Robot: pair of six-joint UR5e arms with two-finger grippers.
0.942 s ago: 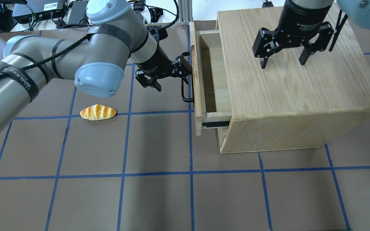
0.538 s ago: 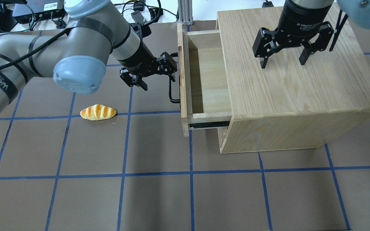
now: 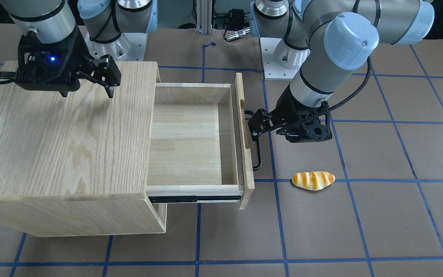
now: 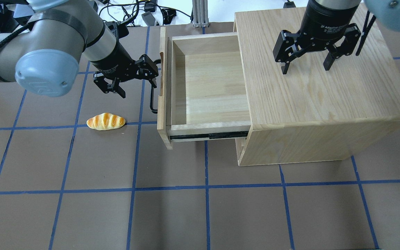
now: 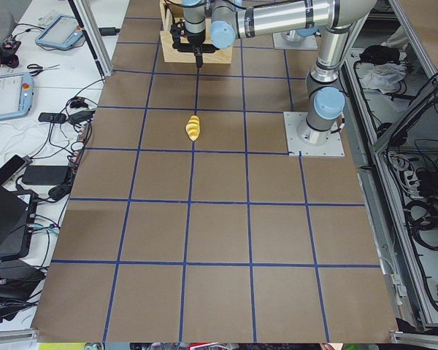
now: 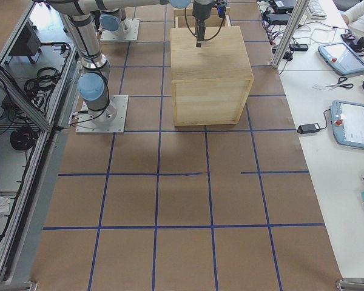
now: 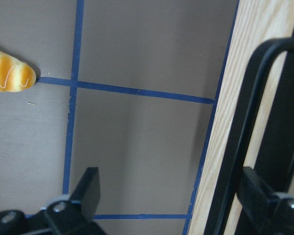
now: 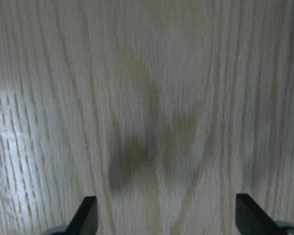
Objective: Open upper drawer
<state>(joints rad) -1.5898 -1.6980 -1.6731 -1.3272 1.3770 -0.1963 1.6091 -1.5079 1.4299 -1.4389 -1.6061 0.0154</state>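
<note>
The upper drawer (image 4: 214,86) is light oak and stands pulled far out of the cabinet (image 4: 325,104), its inside bare; it also shows in the front view (image 3: 190,146). Its black bar handle (image 4: 153,104) runs along the front panel (image 4: 163,114). My left gripper (image 4: 139,89) is open, with one finger hooked behind the handle (image 7: 250,112) and the other out over the table. My right gripper (image 4: 305,69) is open and empty, hovering just above the cabinet top (image 8: 152,98).
A toy bread loaf (image 4: 106,121) lies on the brown mat to the left of the drawer front in the top view, to its right in the front view (image 3: 313,180). The lower drawer's front edge (image 4: 241,149) shows under the cabinet top. Cables and boxes lie beyond the table's far edge.
The left gripper has moved left with its finger behind the handle, and the upper drawer has slid much further out. The right gripper has not moved.
</note>
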